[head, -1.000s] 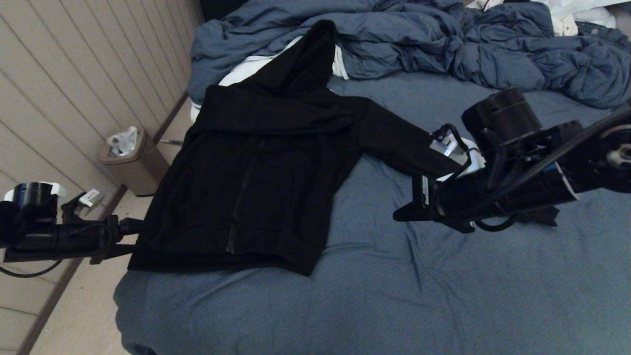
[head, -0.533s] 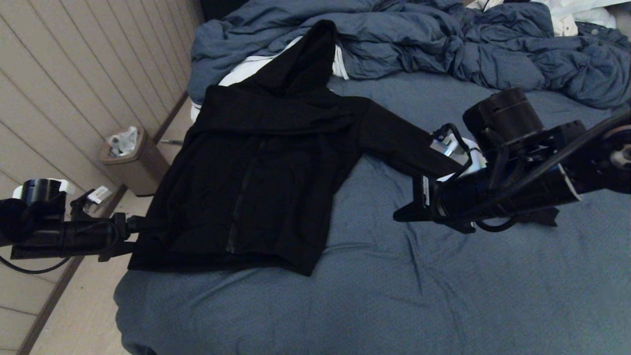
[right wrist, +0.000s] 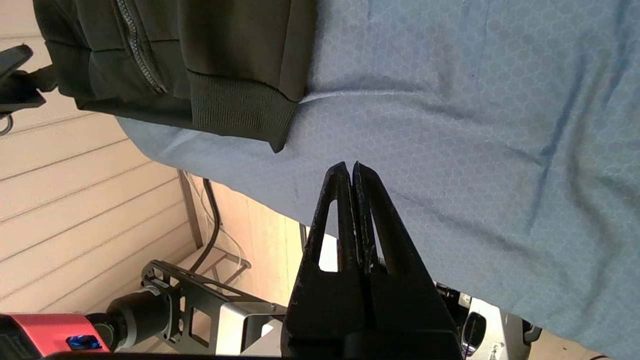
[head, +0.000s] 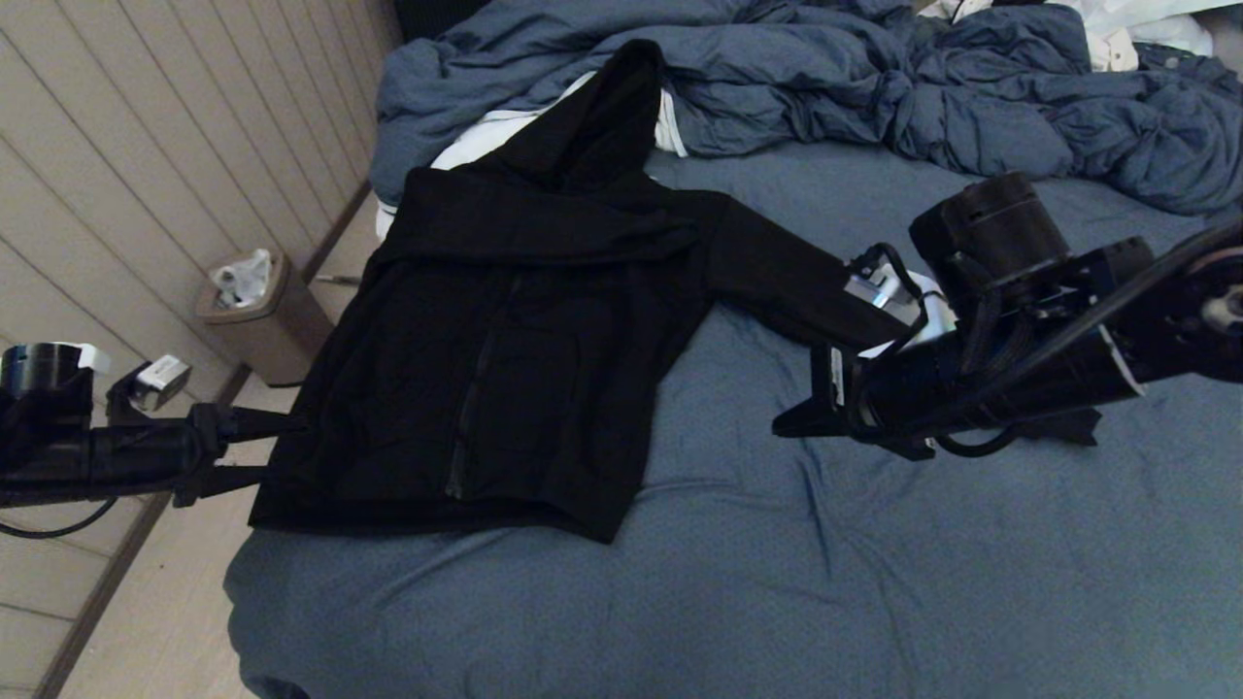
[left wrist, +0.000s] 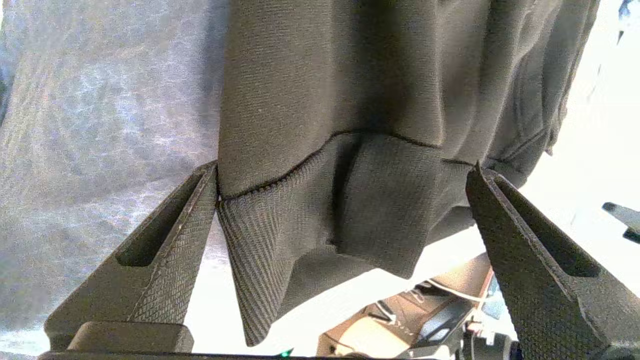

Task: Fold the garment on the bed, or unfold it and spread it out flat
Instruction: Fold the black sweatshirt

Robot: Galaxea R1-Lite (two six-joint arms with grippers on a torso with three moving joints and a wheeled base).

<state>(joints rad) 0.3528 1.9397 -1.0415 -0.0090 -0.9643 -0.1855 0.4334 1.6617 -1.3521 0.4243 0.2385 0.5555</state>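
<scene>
**Hoodie laid out on the bed, left gripper poised at its hem**

Head view. The garment (head: pixel 515 340) lies front-up near the bed's (head: pixel 777 582) left edge, hood toward the rumpled duvet (head: pixel 874 87), one sleeve stretched out toward the right arm. The left gripper (head: pixel 257 447) reaches in level from off the bed's edge to the hem corner, probably a low approach to catch that edge. The right gripper (head: pixel 796 422) hovers above bare sheet, apart from the cloth.

Left wrist view. The ribbed hem (left wrist: pixel 325 215) hangs between two widely parted fingers (left wrist: pixel 165 250), which flank it without pinching.

Right wrist view. The right gripper's fingers (right wrist: pixel 345 210) are pressed together, empty; the hoodie's hem corner (right wrist: pixel 240 107) lies beyond their tips, suggesting this arm waits.
</scene>
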